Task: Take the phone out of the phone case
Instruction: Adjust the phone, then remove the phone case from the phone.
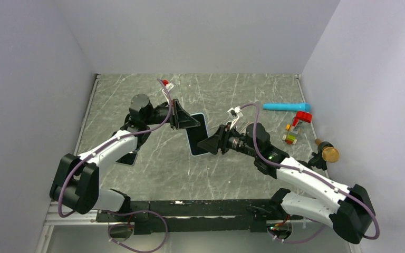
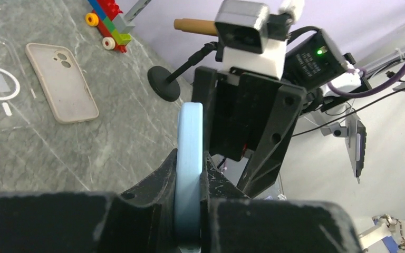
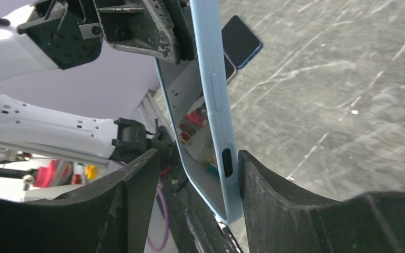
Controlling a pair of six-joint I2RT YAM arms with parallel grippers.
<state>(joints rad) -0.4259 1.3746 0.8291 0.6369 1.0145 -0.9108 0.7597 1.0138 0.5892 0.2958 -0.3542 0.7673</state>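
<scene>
Left gripper [image 2: 190, 164] pinches phone case [image 2: 190, 126]; beige case [image 2: 60, 81] beyond.

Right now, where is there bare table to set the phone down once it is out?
Bare marble table lies far left, between the back wall and the left arm, and near centre, between the held blue phone case and the arm bases. The right edge is crowded: cyan tube, toy bricks, gold-topped stand.
</scene>
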